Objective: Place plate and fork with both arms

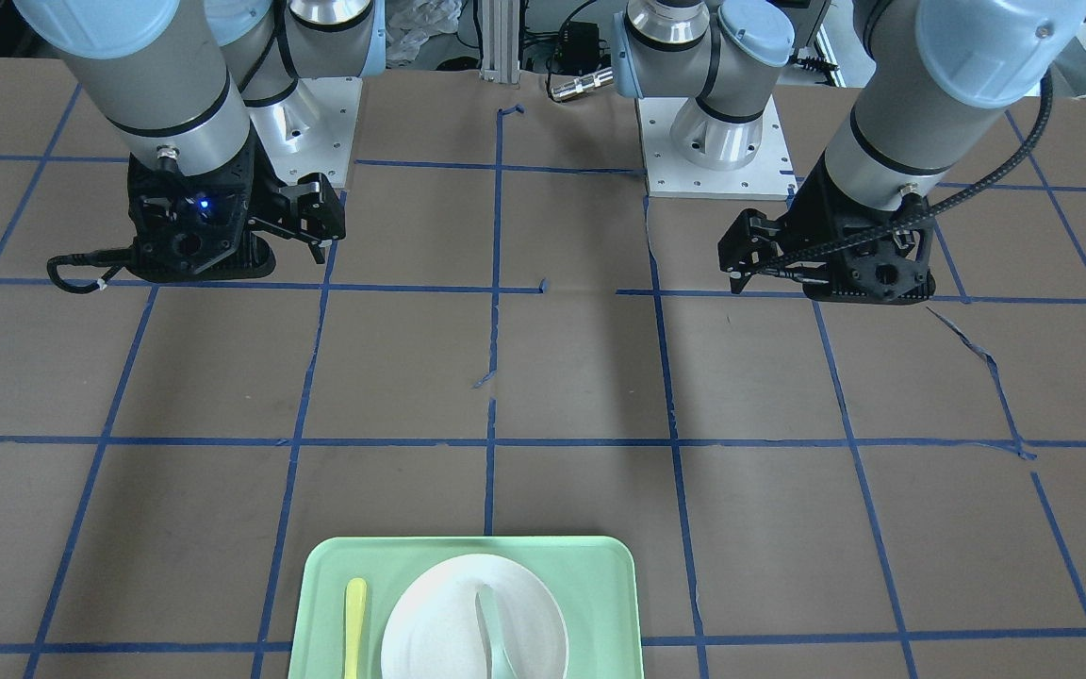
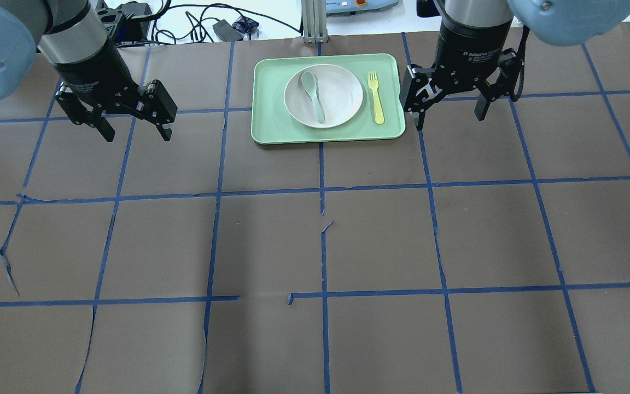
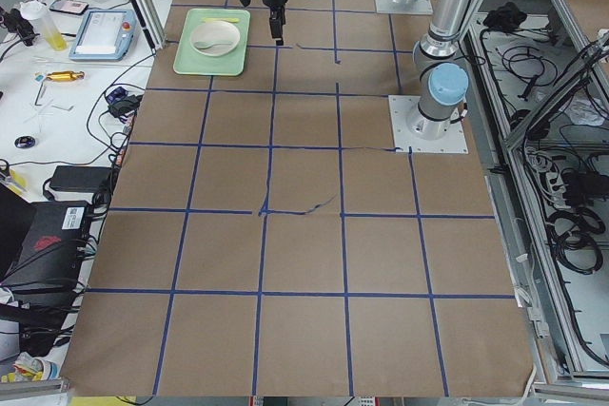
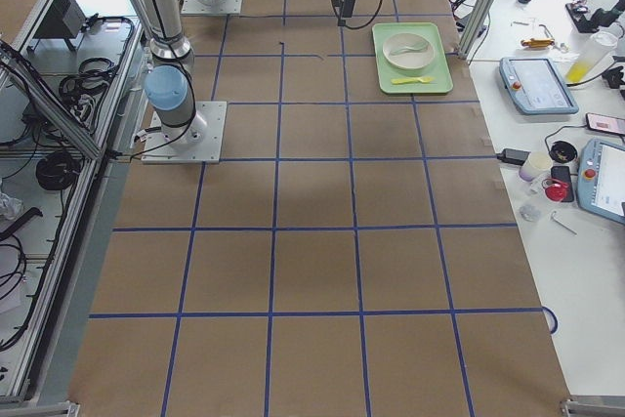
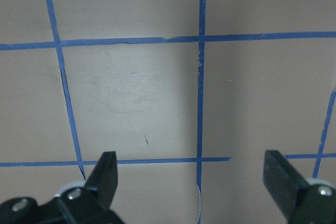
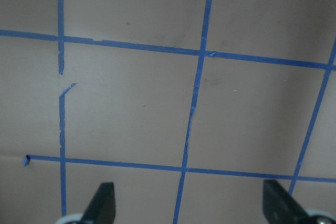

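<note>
- Plainly round and off-white, the plate is shallow with a raised rim, and it sits flat in the middle of a rectangular mint-green tray
- A grey-green spoon lies inside the plate, its bowl toward the far table edge and its handle pointing back toward the robot
- The fork is small, pale yellow plastic with short tines; it lies flat on the tray floor just beside the plate on the robot's right, apart from the rim, tines toward the far edge
- The tray rests at the far middle of the table, which is covered in brown paper gridded with blue tape
- The right gripper hangs just beside the tray's right edge with its fingers spread wide and nothing between them
- The left gripper hangs well apart from the tray on the other side, fingers likewise spread wide and holding nothing; its wrist camera sees only paper and tape
</note>
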`<action>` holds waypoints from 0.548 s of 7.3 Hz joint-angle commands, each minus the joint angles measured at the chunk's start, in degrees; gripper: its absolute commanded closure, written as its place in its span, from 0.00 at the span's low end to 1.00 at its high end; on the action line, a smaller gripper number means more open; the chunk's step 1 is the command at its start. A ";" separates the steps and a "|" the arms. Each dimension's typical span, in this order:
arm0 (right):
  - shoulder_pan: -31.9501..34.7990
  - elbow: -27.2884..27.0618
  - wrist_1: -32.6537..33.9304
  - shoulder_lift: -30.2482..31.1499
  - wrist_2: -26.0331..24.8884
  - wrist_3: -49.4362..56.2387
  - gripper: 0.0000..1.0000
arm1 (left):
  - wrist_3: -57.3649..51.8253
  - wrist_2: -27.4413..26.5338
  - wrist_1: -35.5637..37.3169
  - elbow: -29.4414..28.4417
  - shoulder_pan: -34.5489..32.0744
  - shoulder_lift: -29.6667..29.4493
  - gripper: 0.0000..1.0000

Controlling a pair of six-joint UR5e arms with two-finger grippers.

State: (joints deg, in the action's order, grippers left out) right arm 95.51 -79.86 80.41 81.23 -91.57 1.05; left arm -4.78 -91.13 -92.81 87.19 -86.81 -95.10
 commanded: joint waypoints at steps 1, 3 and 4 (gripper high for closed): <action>-0.06 -0.04 1.76 -0.28 -0.36 0.01 0.00 | -0.14 -0.63 0.00 -0.09 -0.11 1.14 0.00; 0.03 -0.21 2.91 -0.20 -0.37 -0.25 0.00 | -0.14 -0.37 0.09 0.17 -0.11 1.23 0.00; 0.12 -0.12 3.00 -0.20 -0.45 -0.08 0.00 | -0.14 -0.45 0.09 0.18 -0.11 1.41 0.00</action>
State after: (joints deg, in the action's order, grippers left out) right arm 95.53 -79.99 83.04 81.02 -91.96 0.94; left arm -4.92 -91.55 -92.74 87.28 -86.92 -93.88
